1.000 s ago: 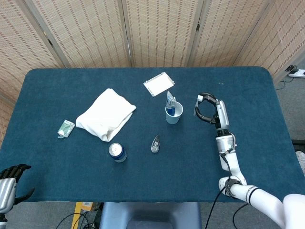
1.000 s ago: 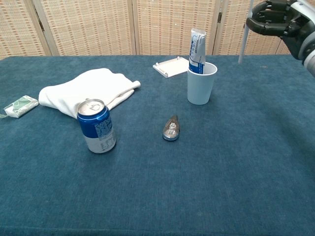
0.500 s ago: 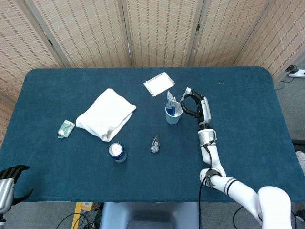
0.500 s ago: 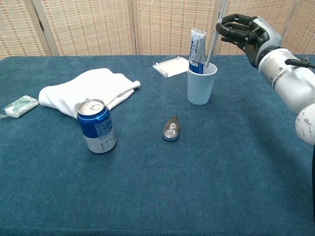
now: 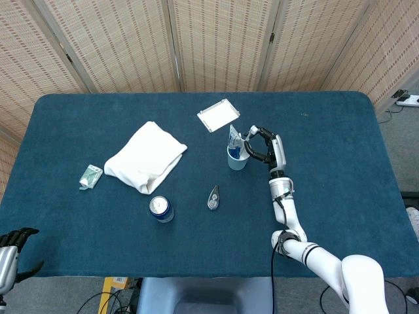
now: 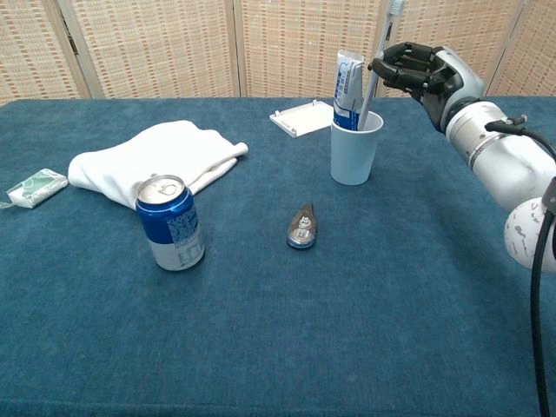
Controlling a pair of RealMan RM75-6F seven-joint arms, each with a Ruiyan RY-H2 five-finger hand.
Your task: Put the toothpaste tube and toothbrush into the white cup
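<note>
Just right of the tabletop's middle, toward its far edge, the white cup (image 6: pixel 355 150) stands upright with the toothpaste tube (image 6: pixel 347 89) upright inside it, leaning on the cup's left rim. The right hand (image 6: pixel 420 71) hovers just beside the cup's upper right, its fingers (image 6: pixel 393 64) half open and only touching the toothbrush (image 6: pixel 379 62) near the middle of the handle; the brush stands nearly upright with its bristle end up and its lower end dipping inside the cup beside the tube. From above, the same hand (image 5: pixel 263 144) sits close against the cup (image 5: pixel 238 157) on its right side. The left hand (image 5: pixel 12 243) shows only at the near left corner, its fingers over the tabletop, holding nothing; whether its fingers are spread or curled I cannot tell. A flat white lid (image 5: pixel 218 115) lies behind the cup near the far edge. A folded white towel (image 5: pixel 145 157) lies left of centre, with a small green packet (image 5: pixel 90 176) further left toward the left edge. A blue drink can (image 6: pixel 170 222) stands upright near the front, and a small teardrop-shaped gadget (image 6: pixel 301 227) lies on the blue cloth (image 6: pixel 365 295) between can and cup.
</note>
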